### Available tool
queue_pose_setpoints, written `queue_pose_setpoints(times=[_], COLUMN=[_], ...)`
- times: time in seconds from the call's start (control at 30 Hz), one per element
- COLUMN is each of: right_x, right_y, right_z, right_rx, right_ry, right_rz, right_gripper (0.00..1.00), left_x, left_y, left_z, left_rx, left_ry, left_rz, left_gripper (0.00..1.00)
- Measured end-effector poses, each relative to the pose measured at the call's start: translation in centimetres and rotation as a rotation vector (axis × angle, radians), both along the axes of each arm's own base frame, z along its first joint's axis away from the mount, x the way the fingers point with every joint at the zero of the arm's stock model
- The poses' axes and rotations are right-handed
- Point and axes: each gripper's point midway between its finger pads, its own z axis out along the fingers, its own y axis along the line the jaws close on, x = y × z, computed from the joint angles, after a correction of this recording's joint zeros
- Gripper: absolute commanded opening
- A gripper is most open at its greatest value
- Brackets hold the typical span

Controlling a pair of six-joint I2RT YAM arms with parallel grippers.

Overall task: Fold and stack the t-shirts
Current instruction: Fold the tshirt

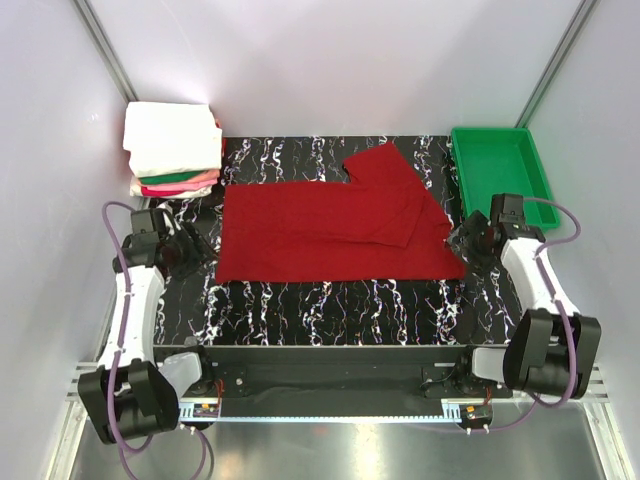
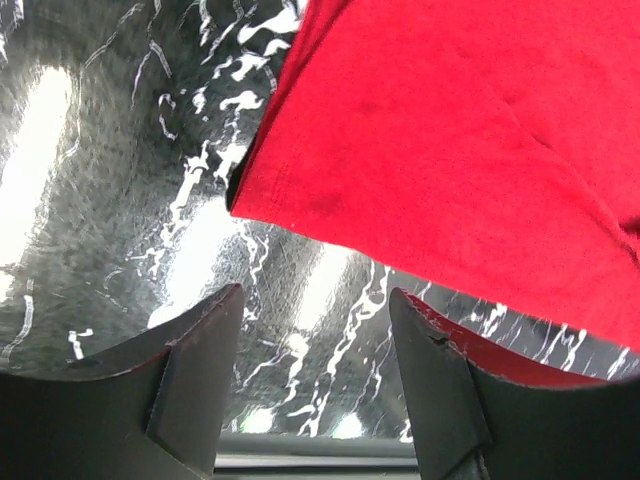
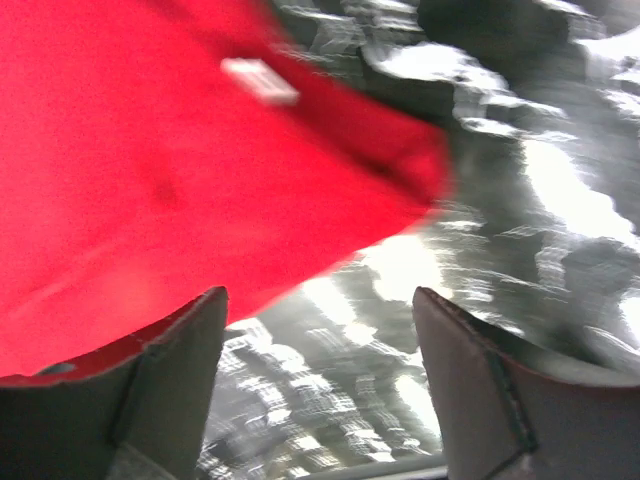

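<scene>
1 deep red t-shirt [image 1: 320, 235], partly folded, flat at centre — folded stack [image 1: 172, 150], white-topped, far left

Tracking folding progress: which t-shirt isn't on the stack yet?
The deep red t-shirt, spread out alone in the middle; the white, green and pink ones lie folded in the far-left stack.

matt soft red cloth t-shirt [image 1: 320, 232], glossy black marbled table [image 1: 300, 295], shiny green plastic tray [image 1: 500, 165]

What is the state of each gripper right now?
Left gripper: open, holding nothing; the red t-shirt lies just ahead of it.
Right gripper: open, holding nothing.
</scene>
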Motion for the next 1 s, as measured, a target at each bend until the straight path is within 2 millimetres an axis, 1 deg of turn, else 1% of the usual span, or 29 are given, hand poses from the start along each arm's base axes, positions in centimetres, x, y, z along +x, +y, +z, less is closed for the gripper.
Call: queue_pose_setpoints(times=[0.03,0.1,0.17,0.27,0.3,0.4,0.43,0.53,0.63,0.77,0.9,1.0], right_x=[0.6,1.7,2.6,4.4,5.2,6.9,7.3,8.4,9.2,9.9,10.3,10.2], right_y=[0.7,2.0,3.8,6.9,8.0,10.4,10.9,11.2,11.2,11.3,11.6,11.8], right_z=[1.0,2.2,2.7,2.2,1.7,0.0,-0.7,-2.4,-3.7,-4.3,-4.8,-5.4], right_rx=[0.033,0.092,0.147,0.190,0.198,0.223,0.227,0.231,0.231,0.229,0.222,0.217], right_ry=[-0.045,-0.111,-0.139,-0.118,-0.108,-0.073,-0.056,-0.019,0.009,0.018,0.022,0.036], right_rz=[0.016,0.053,0.102,0.197,0.227,0.282,0.292,0.289,0.284,0.283,0.288,0.291], right_gripper=[0.75,0.69,0.66,0.61,0.56,0.53,0.53,0.50,0.49,0.47,0.46,0.46], left_x=[0.0,-0.3,-0.8,-1.8,-2.1,-2.4,-2.4,-2.7,-2.8,-3.3,-3.2,-3.2], left_y=[0.0,-0.4,-0.8,-1.8,-2.0,-2.3,-2.4,-2.7,-3.2,-3.5,-3.8,-3.9], left_z=[0.6,1.5,2.0,2.6,2.8,4.0,4.4,4.8,4.2,2.9,2.8,2.4], left_rx=[0.009,0.015,0.009,-0.021,-0.028,-0.023,-0.012,0.018,0.003,-0.018,-0.030,-0.042], left_ry=[-0.013,-0.035,-0.047,-0.051,-0.050,-0.069,-0.084,-0.108,-0.109,-0.077,-0.086,-0.081], left_rz=[-0.020,-0.067,-0.102,-0.147,-0.156,-0.177,-0.186,-0.213,-0.233,-0.239,-0.247,-0.248], left_gripper=[0.66,0.66,0.66,0.66,0.66,0.66,0.67,0.67,0.68,0.68,0.67,0.67])
